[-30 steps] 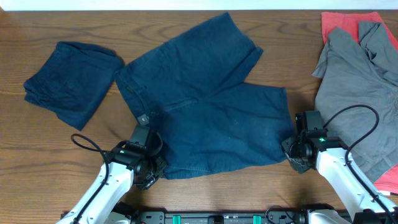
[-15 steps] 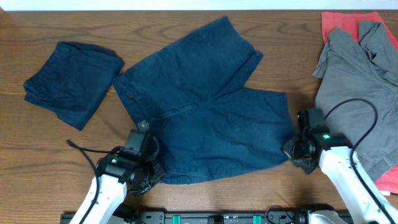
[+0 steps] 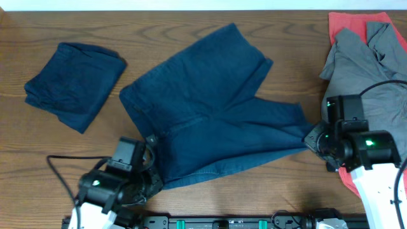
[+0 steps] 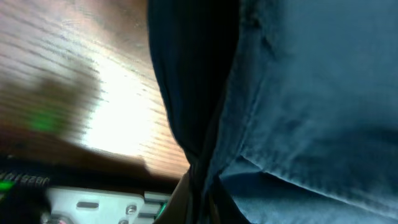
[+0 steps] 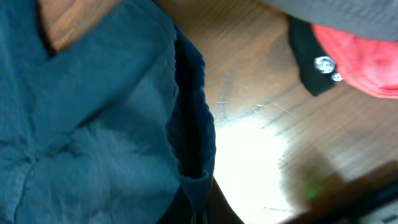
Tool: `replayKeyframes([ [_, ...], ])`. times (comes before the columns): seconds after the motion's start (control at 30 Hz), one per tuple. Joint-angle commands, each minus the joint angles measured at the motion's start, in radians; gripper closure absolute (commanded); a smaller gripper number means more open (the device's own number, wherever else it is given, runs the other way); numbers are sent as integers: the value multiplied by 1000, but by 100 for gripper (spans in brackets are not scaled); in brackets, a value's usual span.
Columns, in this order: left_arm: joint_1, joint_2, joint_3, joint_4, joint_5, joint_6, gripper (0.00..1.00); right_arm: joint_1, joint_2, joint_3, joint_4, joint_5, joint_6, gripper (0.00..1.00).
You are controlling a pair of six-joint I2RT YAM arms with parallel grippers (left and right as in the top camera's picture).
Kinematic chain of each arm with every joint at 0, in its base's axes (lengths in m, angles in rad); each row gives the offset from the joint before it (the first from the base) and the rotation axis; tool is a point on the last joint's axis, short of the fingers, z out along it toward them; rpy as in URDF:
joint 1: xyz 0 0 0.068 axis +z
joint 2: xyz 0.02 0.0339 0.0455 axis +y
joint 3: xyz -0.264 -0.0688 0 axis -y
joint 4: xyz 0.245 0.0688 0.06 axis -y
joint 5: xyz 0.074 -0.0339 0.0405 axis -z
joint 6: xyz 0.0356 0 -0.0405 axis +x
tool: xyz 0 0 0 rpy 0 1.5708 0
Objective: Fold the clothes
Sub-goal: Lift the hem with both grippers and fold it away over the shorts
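Overhead view: the dark navy denim-like shorts are lying spread across the middle of the brown wooden table, legs pointing up and to the right. Their near edge is lifting and showing a paler underside. The left gripper is pinching the waistband corner at the lower left. The right gripper is pinching the hem of the right-hand leg. I am counting two navy garments: these shorts and a folded navy bundle close beside them at the left. There is also one grey T-shirt lying over one red-orange cloth at the right edge, and two arms.

Left wrist view: the left gripper is clamped narrow on a thick seamed edge of the shorts, which is hanging just above the table.

Right wrist view: the right gripper is closed tight on the doubled hem of the shorts. The red-orange cloth and the grey T-shirt are showing beyond, near but not touching.

The cloth looks soft but weighty, draping in firm creases rather than sliding. I would say the seamed edges, waistband and hem, are the sound places to grip, since a single layer would likely sag.
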Motion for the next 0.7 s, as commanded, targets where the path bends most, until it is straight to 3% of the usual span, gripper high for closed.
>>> replayKeyframes([
  [0.0,-2,-18,148,-64,-39,87,94,-22,-28,112,-22,77,-79,99],
  [0.33,-2,-18,346,-71,-181,64,94,-19,68,433,44,53,-311,99],
  [0.53,-2,16,346,16,-404,-66,94,-19,235,469,253,-60,-410,99],
  [0.67,-2,81,345,79,-436,-120,94,-12,354,469,376,-69,-426,99],
])
